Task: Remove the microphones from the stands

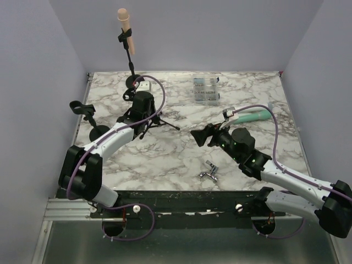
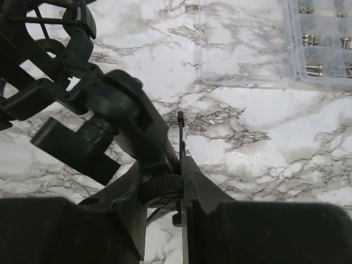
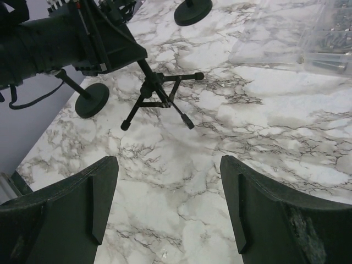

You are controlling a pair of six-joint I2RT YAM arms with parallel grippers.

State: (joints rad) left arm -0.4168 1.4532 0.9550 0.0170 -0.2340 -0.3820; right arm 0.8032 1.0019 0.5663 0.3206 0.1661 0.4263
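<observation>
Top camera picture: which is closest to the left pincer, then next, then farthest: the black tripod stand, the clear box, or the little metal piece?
1. Black tripod stand: gripped by the left pincer.
2. Clear box: back, to the right.
3. Little metal piece: near the front edge.

The surface [image 1: 181, 159] looks like smooth, faintly glossy white-grey marble; the tripod stand [image 3: 155, 91] is matt black, the box [image 2: 258, 49] clear glossy plastic.
</observation>
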